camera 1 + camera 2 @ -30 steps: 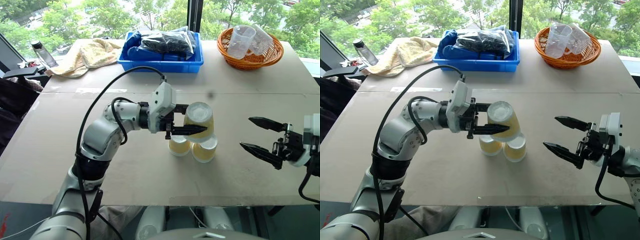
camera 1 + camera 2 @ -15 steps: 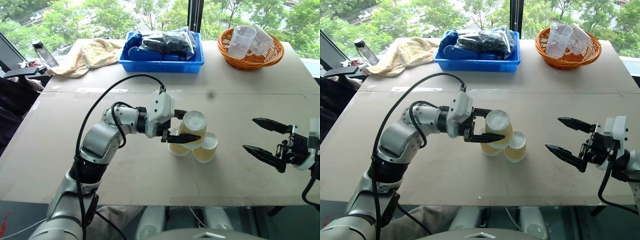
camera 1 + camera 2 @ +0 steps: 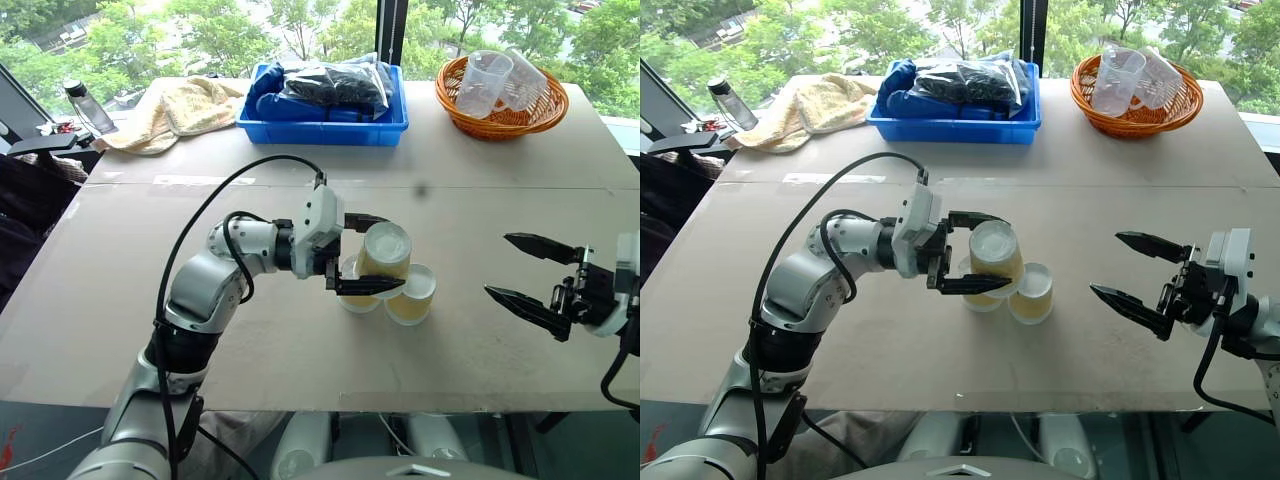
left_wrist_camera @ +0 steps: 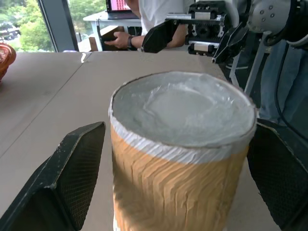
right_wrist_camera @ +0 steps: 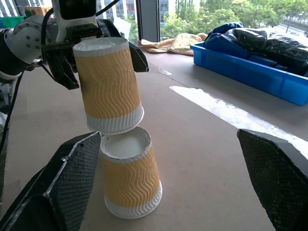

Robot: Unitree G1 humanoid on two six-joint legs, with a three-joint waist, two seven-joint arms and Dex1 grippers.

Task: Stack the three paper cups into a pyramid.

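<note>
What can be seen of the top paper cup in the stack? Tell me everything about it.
The top paper cup is small and tapered, with a pale-yellow wavy-ribbed wall, a white rim and a white round base. It stands upside down, base up, roughly upright, its rim resting on the two lower cups on the table. The left gripper has its jaws open on either side of it, with gaps showing in the left wrist view; nothing grips it.
</note>
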